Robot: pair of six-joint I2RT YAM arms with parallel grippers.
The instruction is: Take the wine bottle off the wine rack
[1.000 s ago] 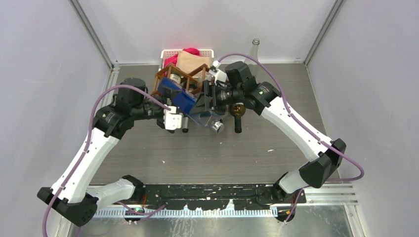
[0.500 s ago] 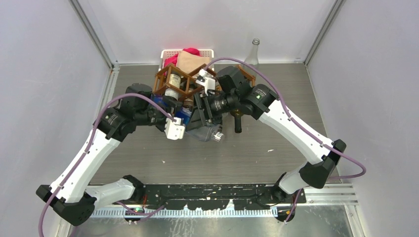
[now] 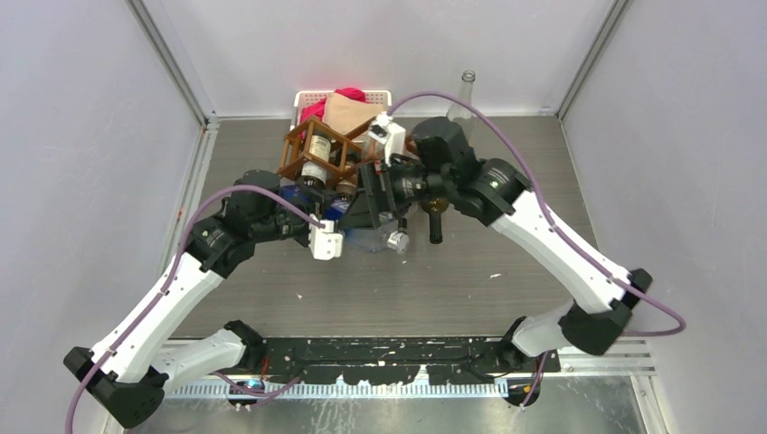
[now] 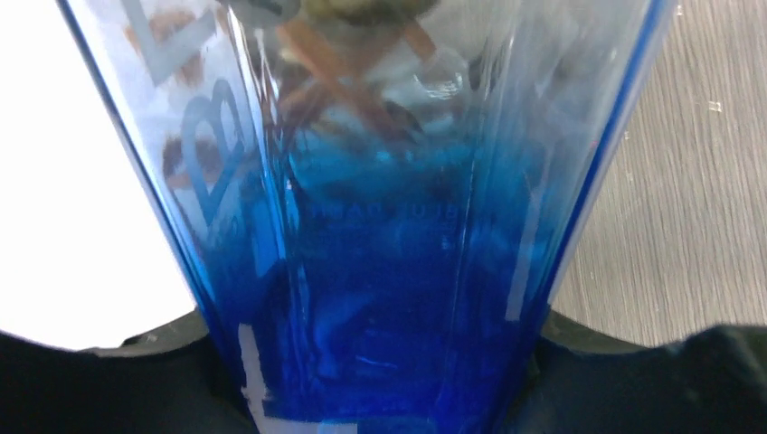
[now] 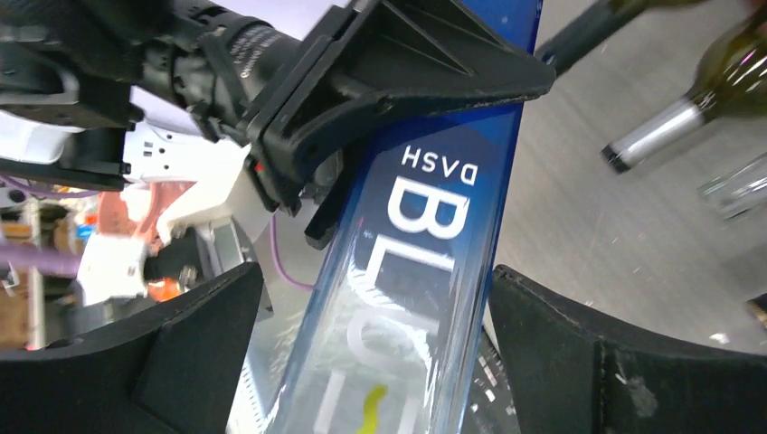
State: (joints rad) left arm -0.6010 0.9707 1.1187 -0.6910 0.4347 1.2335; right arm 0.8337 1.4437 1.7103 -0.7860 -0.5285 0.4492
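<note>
The wine bottle (image 3: pixel 355 224) is blue-tinted clear glass with white lettering and a silver cap (image 3: pixel 395 240). It lies slanted just in front of the brown lattice wine rack (image 3: pixel 303 149). My left gripper (image 3: pixel 336 221) is shut on it; in the left wrist view the blue glass (image 4: pixel 380 271) fills the space between the black fingers of the left gripper (image 4: pixel 389 384). My right gripper (image 5: pixel 375 334) straddles the same bottle (image 5: pixel 416 235) with its fingers (image 5: pixel 194 344) spread apart, open. From above, the right gripper (image 3: pixel 375 197) sits over the bottle's middle.
Another labelled bottle (image 3: pixel 317 161) rests in the rack. A dark bottle (image 3: pixel 435 217) lies on the table right of the grippers, and a clear bottle (image 3: pixel 466 95) stands at the back wall. A white basket (image 3: pixel 307 95) of cloths is behind the rack.
My left gripper has closed on the blue bottle and shifted slightly toward the near side. My right gripper has let go and opened wide around it.
</note>
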